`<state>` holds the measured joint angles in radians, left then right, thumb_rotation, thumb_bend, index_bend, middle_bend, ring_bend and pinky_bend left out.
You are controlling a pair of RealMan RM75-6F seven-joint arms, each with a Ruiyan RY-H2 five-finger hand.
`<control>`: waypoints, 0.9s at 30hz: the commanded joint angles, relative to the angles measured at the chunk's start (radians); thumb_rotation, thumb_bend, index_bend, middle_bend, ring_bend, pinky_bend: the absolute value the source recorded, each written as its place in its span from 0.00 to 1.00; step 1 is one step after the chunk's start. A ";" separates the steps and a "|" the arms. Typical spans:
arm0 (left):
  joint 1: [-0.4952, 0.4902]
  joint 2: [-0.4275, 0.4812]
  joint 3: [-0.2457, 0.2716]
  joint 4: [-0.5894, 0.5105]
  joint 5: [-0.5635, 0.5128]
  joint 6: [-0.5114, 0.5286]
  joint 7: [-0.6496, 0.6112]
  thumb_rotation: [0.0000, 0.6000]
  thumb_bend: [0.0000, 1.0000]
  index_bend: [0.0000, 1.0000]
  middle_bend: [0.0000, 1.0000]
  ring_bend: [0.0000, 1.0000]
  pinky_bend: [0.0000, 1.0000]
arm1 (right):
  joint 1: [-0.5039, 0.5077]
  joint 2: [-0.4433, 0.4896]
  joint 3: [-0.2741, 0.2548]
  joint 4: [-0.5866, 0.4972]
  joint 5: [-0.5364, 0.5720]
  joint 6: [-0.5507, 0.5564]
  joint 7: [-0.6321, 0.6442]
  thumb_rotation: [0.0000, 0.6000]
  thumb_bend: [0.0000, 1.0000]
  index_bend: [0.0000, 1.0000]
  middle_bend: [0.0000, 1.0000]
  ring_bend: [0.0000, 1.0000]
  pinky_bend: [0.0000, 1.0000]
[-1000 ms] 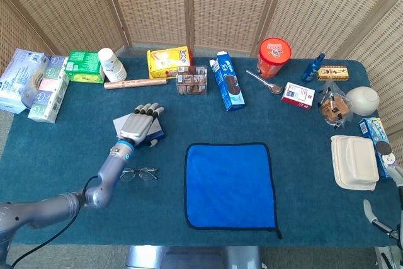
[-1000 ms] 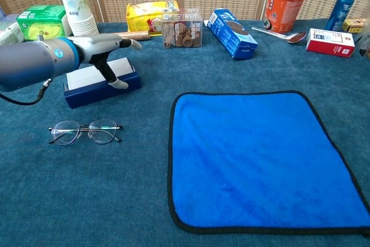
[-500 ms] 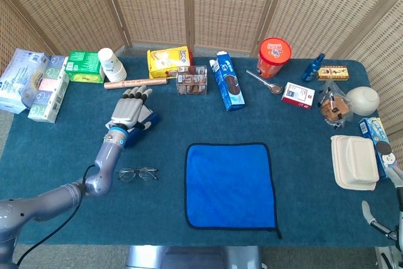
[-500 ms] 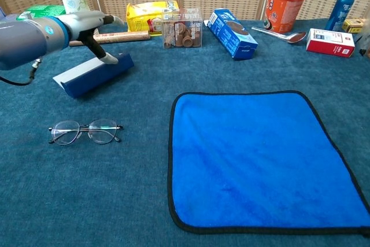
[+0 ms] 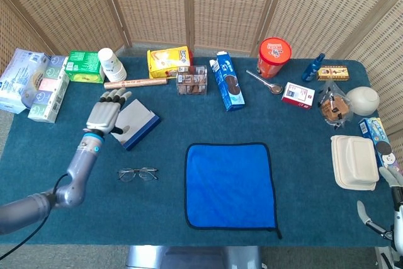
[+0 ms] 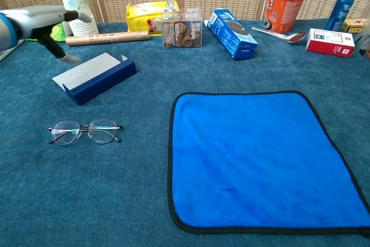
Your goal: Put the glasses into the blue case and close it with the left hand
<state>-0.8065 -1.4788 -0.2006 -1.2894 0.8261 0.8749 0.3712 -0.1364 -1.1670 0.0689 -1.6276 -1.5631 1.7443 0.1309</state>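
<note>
The blue case (image 5: 138, 124) (image 6: 96, 76) lies at an angle on the teal tablecloth, a pale grey face up and a blue wall toward me. Wire-rimmed glasses (image 5: 138, 174) (image 6: 85, 132) rest on the cloth in front of it, apart from it. My left hand (image 5: 105, 113) (image 6: 41, 19) hovers just left of the case, its fingers spread and holding nothing; the thumb tip (image 6: 71, 58) is close to the case's left edge. Only a sliver of my right hand (image 5: 395, 178) shows at the lower right edge of the head view, too little to read.
A blue cloth (image 5: 230, 184) (image 6: 260, 154) is spread right of the glasses. Along the back stand paper cups (image 6: 76, 8), a brown roll (image 6: 107, 38), a yellow packet (image 6: 147, 14), a clear snack box (image 6: 182, 29), a blue biscuit box (image 6: 232, 33) and a red tub (image 6: 285, 4). A white clamshell (image 5: 354, 161) sits far right.
My left hand has drawn back to the left, off the case. The case has swung round to a diagonal and now shows a pale grey face. The glasses have not moved.
</note>
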 commanded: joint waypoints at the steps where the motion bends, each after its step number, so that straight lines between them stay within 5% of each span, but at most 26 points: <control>1: 0.033 0.023 0.027 -0.028 0.021 0.022 -0.005 0.92 0.24 0.02 0.00 0.00 0.03 | 0.001 -0.001 0.000 0.000 -0.001 0.000 0.001 0.66 0.34 0.14 0.14 0.00 0.04; 20: 0.027 -0.082 0.043 0.122 0.054 -0.044 -0.036 0.92 0.24 0.01 0.00 0.00 0.03 | -0.007 -0.001 -0.001 -0.017 0.001 0.002 -0.017 0.67 0.34 0.14 0.14 0.00 0.04; 27: 0.025 -0.069 0.038 0.053 0.108 -0.053 -0.075 0.92 0.24 0.01 0.00 0.00 0.03 | -0.009 -0.002 -0.001 -0.018 0.002 0.003 -0.016 0.67 0.34 0.14 0.14 0.00 0.04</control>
<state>-0.7830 -1.5583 -0.1634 -1.2133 0.9177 0.8224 0.3061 -0.1453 -1.1684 0.0680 -1.6461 -1.5614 1.7469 0.1152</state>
